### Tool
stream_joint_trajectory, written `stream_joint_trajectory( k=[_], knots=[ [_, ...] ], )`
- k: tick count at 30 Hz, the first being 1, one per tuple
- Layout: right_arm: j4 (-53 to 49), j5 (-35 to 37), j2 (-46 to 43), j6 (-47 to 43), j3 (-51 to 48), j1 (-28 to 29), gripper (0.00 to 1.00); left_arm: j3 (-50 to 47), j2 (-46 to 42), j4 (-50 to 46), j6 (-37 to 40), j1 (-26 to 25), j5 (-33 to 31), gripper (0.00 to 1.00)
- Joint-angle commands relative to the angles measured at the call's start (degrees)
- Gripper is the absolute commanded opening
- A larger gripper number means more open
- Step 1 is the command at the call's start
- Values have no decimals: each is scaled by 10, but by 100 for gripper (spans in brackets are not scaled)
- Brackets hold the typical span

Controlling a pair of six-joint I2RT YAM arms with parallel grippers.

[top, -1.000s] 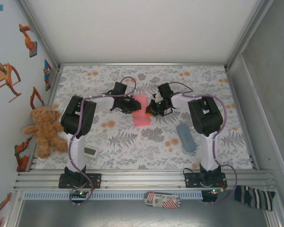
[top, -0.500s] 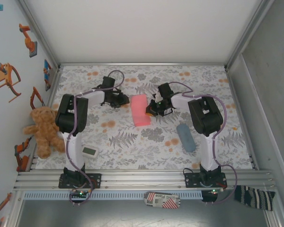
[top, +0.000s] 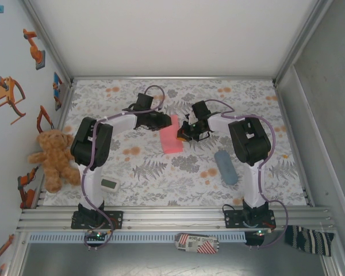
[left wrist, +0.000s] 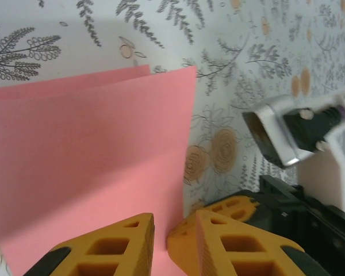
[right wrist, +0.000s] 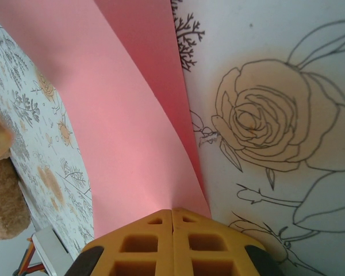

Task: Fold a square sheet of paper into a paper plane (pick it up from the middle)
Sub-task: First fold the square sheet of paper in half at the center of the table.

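Observation:
The square sheet of paper [top: 172, 141] is salmon pink and lies doubled over into an oblong on the flowered table [top: 161, 167]. My right gripper [top: 183, 134] is shut on its right edge. In the right wrist view the two layers [right wrist: 132, 115] run out from between the closed fingertips [right wrist: 172, 211]. My left gripper [top: 164, 122] hovers over the sheet's far left part. In the left wrist view its orange fingers [left wrist: 112, 244] stand a narrow gap apart [left wrist: 161, 240] over the pink paper [left wrist: 92, 155], near the paper's right edge, with nothing between them. The right gripper's orange finger [left wrist: 233, 207] shows just beyond.
A grey-blue oblong pouch [top: 225, 167] lies right of centre, near the right arm. A brown teddy bear [top: 53, 158] sits at the left edge, with a small white device [top: 109, 184] by the left arm's base. Metal frame rails [top: 172, 215] bound the near side.
The left arm swung left off the paper half a second ago, then came back over its far left part. The right arm has kept still with its grip on the sheet.

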Motion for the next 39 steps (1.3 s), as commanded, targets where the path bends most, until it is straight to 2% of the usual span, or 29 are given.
stream_joint_trajectory(
  k=[1, 8, 17, 23, 27, 33, 39],
  knots=[
    [-124, 153, 86, -6, -54, -4, 0, 24, 32, -1, -12, 10, 10, 27],
    [-123, 152, 85, -6, -55, -3, 0, 44, 69, -20, -8, 46, 4, 27],
    [-122, 152, 83, -6, -55, -3, 0, 122, 108, -114, 2, 99, -35, 25],
    [-121, 150, 81, -5, -57, -4, 0, 109, 38, -98, -7, 87, -33, 25],
    [-119, 149, 81, -5, -58, -3, 0, 64, -2, -44, -42, 65, -27, 26],
    [-115, 148, 84, -3, -61, -3, 0, 50, 17, -19, -64, 25, -33, 26],
    [-113, 149, 84, -4, -67, -4, 0, 79, 58, -45, -67, 26, -46, 26]
  ],
)
